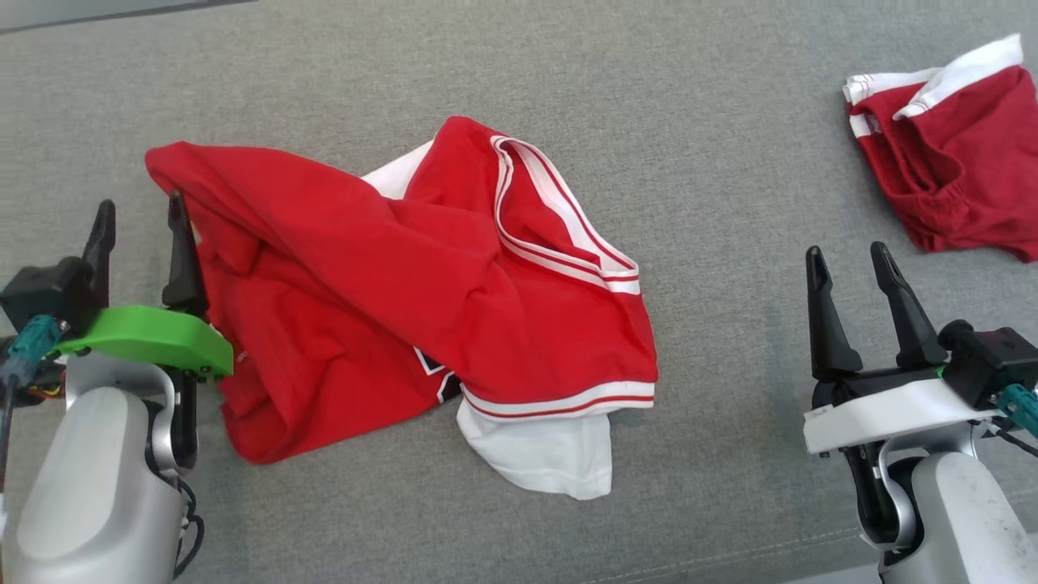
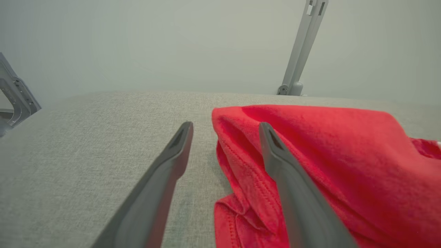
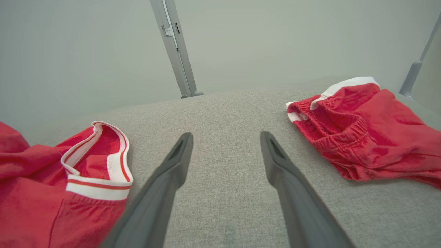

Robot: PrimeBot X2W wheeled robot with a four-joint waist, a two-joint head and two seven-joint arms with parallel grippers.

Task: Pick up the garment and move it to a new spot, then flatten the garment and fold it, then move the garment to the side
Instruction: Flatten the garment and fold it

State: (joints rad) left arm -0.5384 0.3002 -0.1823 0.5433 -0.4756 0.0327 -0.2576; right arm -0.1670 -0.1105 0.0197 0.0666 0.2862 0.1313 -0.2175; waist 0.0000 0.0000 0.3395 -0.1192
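Left pincer (image 1: 139,203) at garment (image 1: 422,284) edge.

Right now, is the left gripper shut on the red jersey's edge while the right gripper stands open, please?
Not quite: the left wrist view shows the left gripper open at the edge of the red jersey. The right gripper does stand open.

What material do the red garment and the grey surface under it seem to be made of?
Red garment: likely soft knit cotton or blend, matte; it creases softly and shows stitched hems. Grey surface: woven upholstery-like fabric, matte; a fine weave grain shows.
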